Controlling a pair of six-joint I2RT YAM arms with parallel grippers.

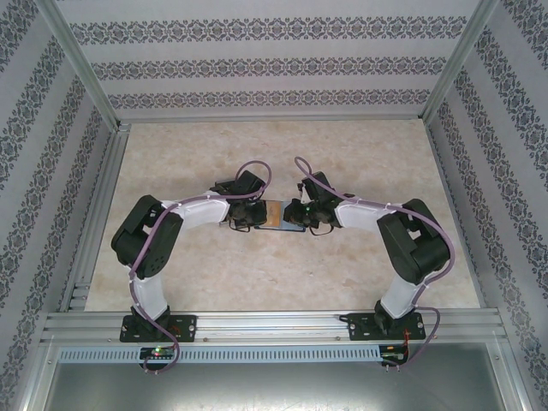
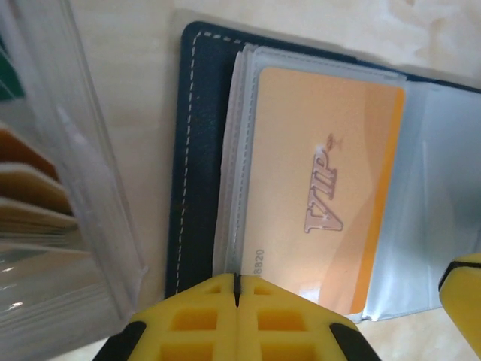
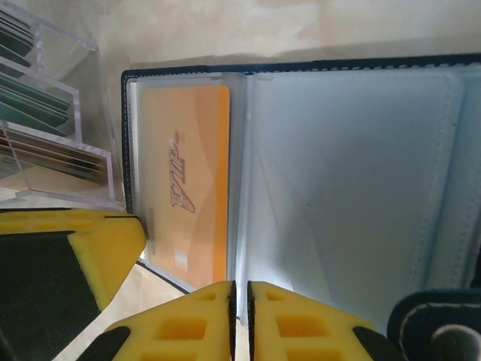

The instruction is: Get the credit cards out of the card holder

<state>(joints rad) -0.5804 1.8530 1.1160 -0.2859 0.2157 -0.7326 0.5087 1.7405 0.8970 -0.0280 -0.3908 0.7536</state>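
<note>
Card holder point(image 2: 197, 165): dark navy case with pale stitching, lying open and flat on the table point(image 1: 257, 274), near its middle and between the two arms' tips. Inside, a stack of clear sleeves point(image 3: 346, 188); those on the wider side look empty.

Closure tab point(image 3: 443, 331): dark, stitched, with a round snap, at the holder's near corner in the right wrist view.

Orange card point(image 2: 323, 180): one, marked "VIP" in raised letters, seated in the top sleeve at the end of the holder nearest the box.

Clear box point(image 3: 90, 90): see-through plastic, with dividers, standing just beside that end of the holder.

Loose cards point(image 2: 30, 188): tan, orange and green, upright in the box's slots.

Left gripper point(image 2: 237, 293): yellow fingers closed flush together at the near edge of the sleeve stack, by the orange card's corner; whether a sleeve is caught between them cannot be told.

Right gripper point(image 3: 240, 297): yellow fingers drawn to a thin slit, in line with a sleeve's edge at the holder's near side; a hold on it cannot be confirmed.
</note>
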